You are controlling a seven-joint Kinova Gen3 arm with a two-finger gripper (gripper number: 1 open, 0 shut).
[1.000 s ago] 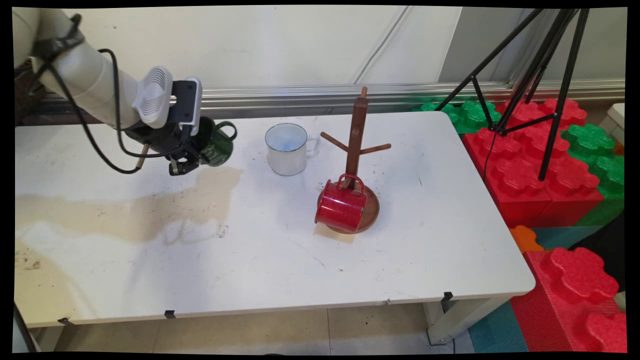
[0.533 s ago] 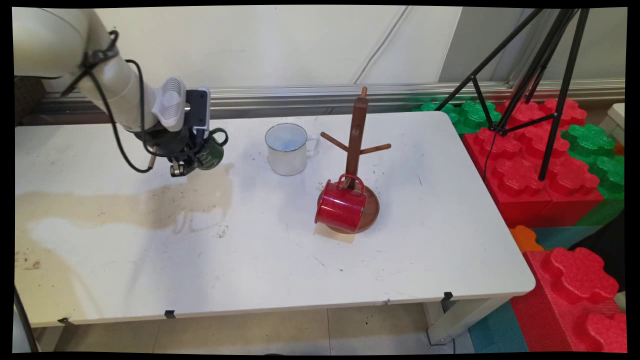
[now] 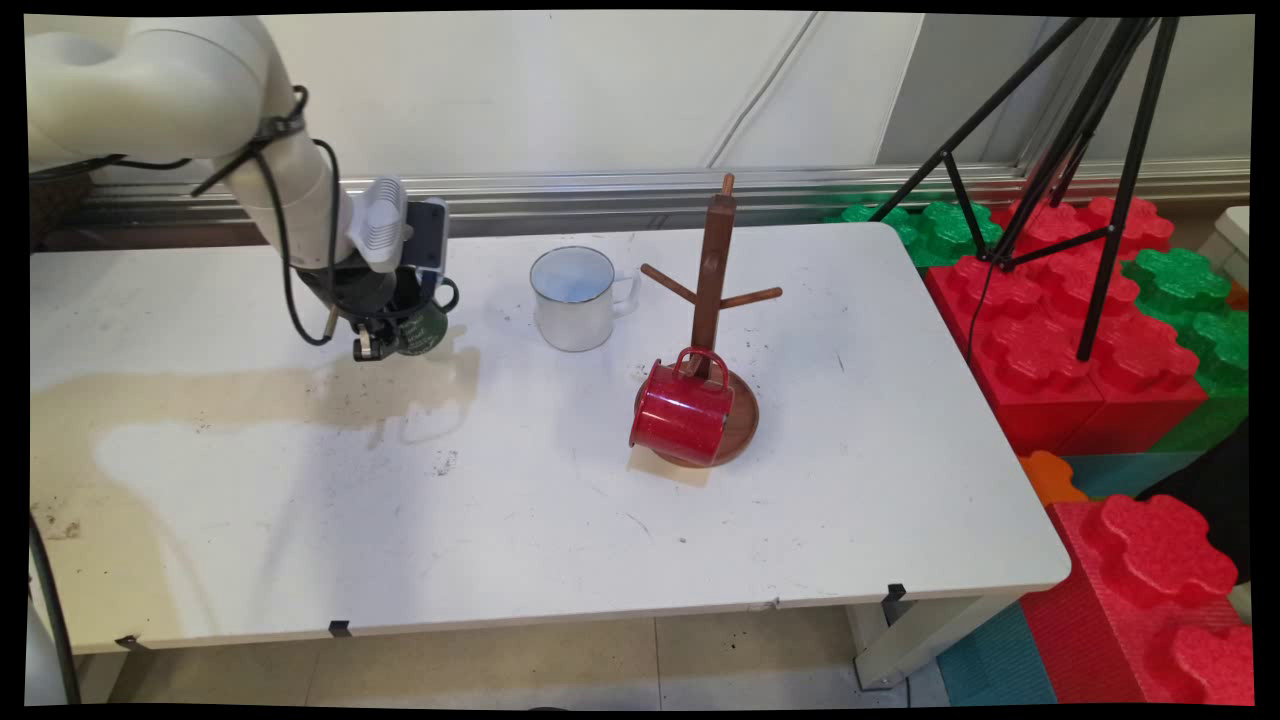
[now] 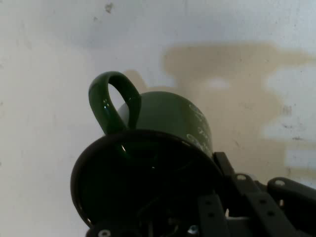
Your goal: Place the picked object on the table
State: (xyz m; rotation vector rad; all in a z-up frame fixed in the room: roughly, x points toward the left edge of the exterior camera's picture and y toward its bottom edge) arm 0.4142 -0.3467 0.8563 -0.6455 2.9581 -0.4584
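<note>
A: Claw clamped on green mug, one finger inside the rim, one outside. Pointing down over the desk, far left part.

B: Mug off the desk or on it?

A: Cannot tell from the main view; base very near the surface, shadow right beneath. From the hand view: mug seen from the rim end, mouth toward the camera, handle sticking out to the upper left, pale lettering on the side. Linkage of the claw rising at bottom right, gripping the rim.

B: Round about?

A: To the claw's right, near but apart: white mug, upright, dark rim, handle turned away from the claw. Farther right: brown wooden rack, upright post with short pegs, on a round base. Red mug hanging by its handle on the rack, above that base, mouth toward the claw's side, handle up. Well apart from the claw, both of them.

B: Under the claw?

A: Tan shadow of the arm on the desk, spreading below and to the left. Same shadow in the hand view past the mug. Black cable looping down beside the wrist.

B: Beyond the desk?

A: Far right of the claw, red and green blocks, black tripod standing on them.
</note>
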